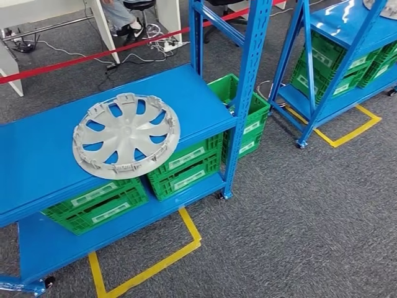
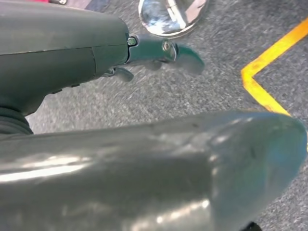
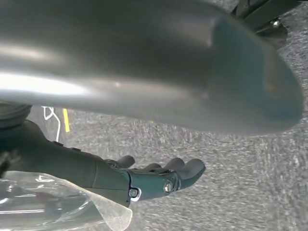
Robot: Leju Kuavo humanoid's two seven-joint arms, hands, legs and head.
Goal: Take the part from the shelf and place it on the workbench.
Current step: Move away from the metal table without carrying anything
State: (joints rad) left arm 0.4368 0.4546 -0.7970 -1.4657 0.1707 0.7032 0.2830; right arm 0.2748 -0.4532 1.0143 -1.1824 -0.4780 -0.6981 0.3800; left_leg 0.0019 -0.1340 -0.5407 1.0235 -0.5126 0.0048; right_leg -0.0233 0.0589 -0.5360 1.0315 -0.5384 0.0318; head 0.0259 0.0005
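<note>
Apparently hubcap (image 1: 126,135) near shelf (image 1: 42,155) edge

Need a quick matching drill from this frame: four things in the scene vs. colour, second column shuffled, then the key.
Things:
1. hubcap
2. shelf
3. crates
4. floor tape

Colours:
A. yellow
B. green
C. silver-grey
D. blue

Pairs: 1-C, 2-D, 3-B, 4-A
</note>
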